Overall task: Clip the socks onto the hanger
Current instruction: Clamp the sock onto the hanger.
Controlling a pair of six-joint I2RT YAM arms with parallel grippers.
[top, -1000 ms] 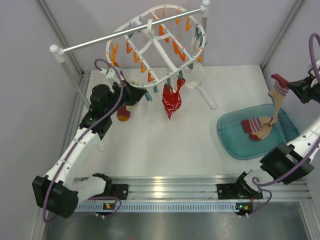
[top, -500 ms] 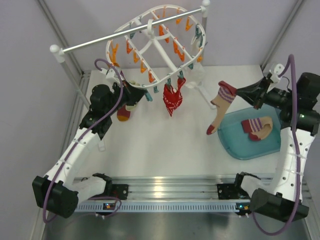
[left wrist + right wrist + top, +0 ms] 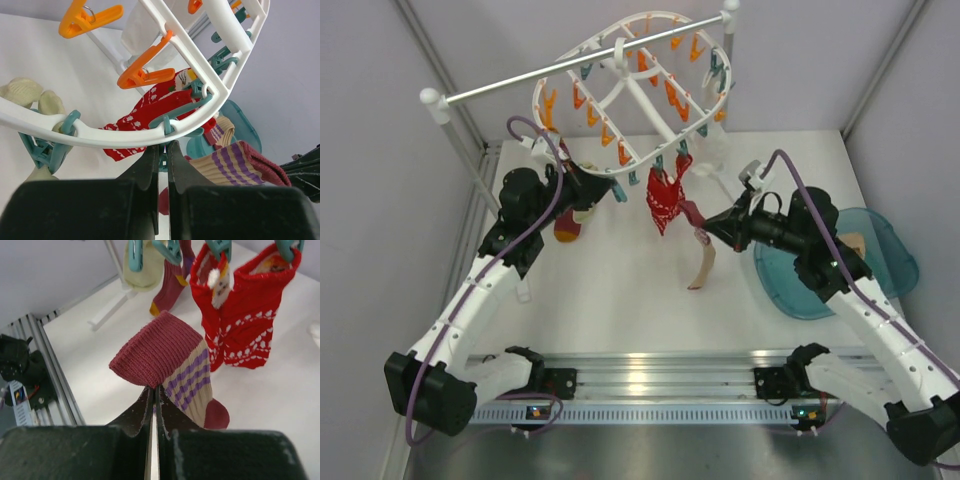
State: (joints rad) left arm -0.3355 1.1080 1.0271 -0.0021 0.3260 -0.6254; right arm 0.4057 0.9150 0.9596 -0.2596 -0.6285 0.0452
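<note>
The white oval hanger (image 3: 567, 52) with orange and teal clips hangs from the rail. My left gripper (image 3: 611, 189) is shut on a teal clip (image 3: 163, 156) at the hanger's near rim (image 3: 100, 136). My right gripper (image 3: 712, 227) is shut on the maroon cuff of one cream sock (image 3: 165, 352) with purple-red stripes. The sock (image 3: 701, 265) dangles toe-down just right of the red patterned sock, and shows close to the left fingers in the left wrist view (image 3: 240, 162). The second sock (image 3: 856, 243) lies in the teal tray, mostly hidden by my right arm.
A red patterned sock (image 3: 663, 200) hangs clipped at the hanger's front (image 3: 245, 315). A maroon sock with orange end (image 3: 568, 224) and a pale sock (image 3: 142, 265) hang at the left. The metal rail (image 3: 570, 72) stands on white posts. The teal tray (image 3: 895, 255) sits at the right.
My right arm has swung left from above the tray, carrying the sock across to just beside the red sock under the hanger's front. My left arm has not moved.
</note>
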